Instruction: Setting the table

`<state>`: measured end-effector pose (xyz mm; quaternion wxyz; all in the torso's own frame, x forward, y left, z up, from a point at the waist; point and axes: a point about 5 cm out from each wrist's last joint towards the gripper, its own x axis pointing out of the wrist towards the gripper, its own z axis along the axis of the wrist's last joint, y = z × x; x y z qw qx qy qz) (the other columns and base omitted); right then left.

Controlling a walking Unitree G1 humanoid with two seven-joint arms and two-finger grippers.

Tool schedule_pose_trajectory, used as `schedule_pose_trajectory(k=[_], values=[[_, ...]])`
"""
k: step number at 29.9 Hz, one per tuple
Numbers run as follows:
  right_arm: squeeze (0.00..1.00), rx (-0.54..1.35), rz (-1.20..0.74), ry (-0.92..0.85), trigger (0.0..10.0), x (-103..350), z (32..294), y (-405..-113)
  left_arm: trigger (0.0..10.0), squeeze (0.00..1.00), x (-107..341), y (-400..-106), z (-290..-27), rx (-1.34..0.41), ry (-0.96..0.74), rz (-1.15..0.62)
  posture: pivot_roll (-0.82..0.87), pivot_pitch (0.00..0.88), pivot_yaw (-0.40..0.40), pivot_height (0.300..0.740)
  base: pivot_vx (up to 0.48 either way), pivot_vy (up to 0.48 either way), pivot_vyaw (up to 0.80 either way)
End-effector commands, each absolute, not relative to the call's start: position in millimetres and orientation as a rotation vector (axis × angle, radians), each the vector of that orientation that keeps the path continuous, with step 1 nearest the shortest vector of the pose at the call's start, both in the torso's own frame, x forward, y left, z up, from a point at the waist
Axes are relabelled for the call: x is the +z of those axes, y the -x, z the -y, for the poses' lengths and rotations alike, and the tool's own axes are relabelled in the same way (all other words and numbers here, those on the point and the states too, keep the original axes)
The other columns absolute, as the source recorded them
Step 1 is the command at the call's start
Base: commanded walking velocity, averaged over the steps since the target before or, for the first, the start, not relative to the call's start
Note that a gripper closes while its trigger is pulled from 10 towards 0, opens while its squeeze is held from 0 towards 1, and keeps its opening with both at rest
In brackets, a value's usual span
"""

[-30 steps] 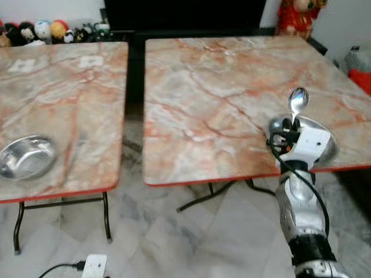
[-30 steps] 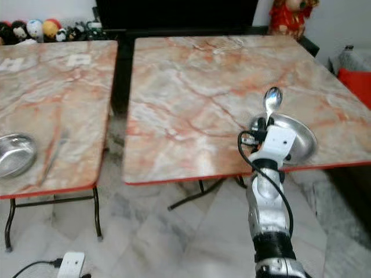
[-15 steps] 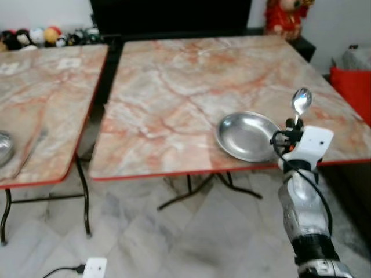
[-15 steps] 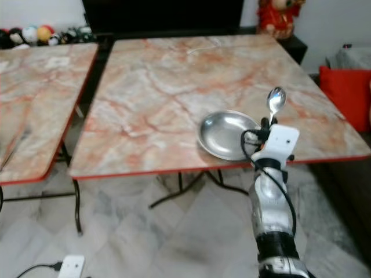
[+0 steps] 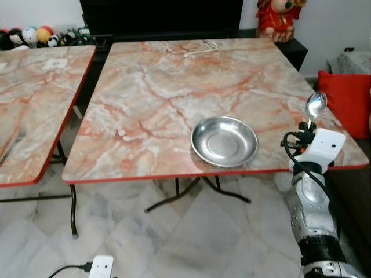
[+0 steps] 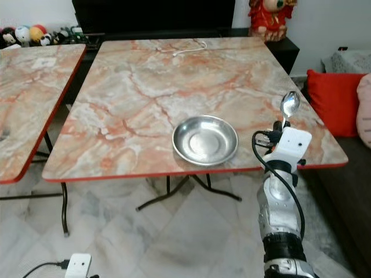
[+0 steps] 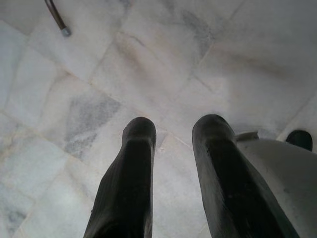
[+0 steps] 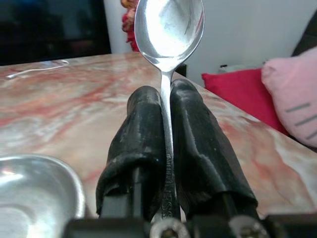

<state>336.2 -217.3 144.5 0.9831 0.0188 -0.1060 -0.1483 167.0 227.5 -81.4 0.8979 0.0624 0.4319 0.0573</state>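
A shiny metal spoon stands upright, bowl up, with my right gripper shut on its handle. That gripper hovers over the marble table's front right corner. A round steel bowl sits empty on the table near the front edge, to the left of the spoon. In the right wrist view the bowl's rim lies low beside the fingers. My left gripper hangs over the marble floor, its two black fingers apart with nothing between them.
A second marble table stands to the left across a narrow gap. A white cable lies at the table's far side. Red and pink cushions sit right of the table. The white top of my left gripper shows above the floor.
The camera has swung right, so both tables slid left in view. The left table's bowl has left the picture. The spoon stays held upright, now to the right of the bowl.
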Motion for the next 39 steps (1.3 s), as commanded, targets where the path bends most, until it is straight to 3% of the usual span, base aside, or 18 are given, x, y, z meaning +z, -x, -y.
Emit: schedule_pose_trajectory(k=[1,17,25,30,33,39], values=[[0.0,-0.271,0.215,-0.036,10.0,149,212,-340,10.0,0.0,-84,-160,-231,0.129,-0.131,-0.928,-0.03,0.081,-0.003,0.74,0.341,0.0,0.0],[0.0,-0.281,0.172,-0.008,10.0,151,218,-347,10.0,0.0,-85,-157,-230,0.127,-0.126,-0.935,-0.04,0.089,-0.006,0.74,0.074,0.0,0.0],[0.0,-0.304,-0.032,-0.014,10.0,146,245,-353,10.0,0.0,-86,-157,-230,0.12,-0.125,-0.938,-0.04,0.095,-0.004,0.74,0.0,0.0,0.0],[0.0,-0.223,-0.107,0.049,10.0,145,250,-355,10.0,0.0,-86,-157,-230,0.12,-0.125,-0.941,-0.04,0.096,-0.004,0.74,0.0,0.0,0.0],[0.0,-0.077,-0.186,0.013,10.0,135,244,-357,10.0,0.0,-86,-156,-231,0.114,-0.129,-0.944,-0.04,0.08,0.004,0.74,0.0,0.0,0.0],[0.0,-0.058,-0.286,-0.051,10.0,116,244,-353,10.0,0.0,-86,-156,-232,0.115,-0.128,-0.945,-0.03,0.039,0.007,0.74,0.0,0.0,0.0]])
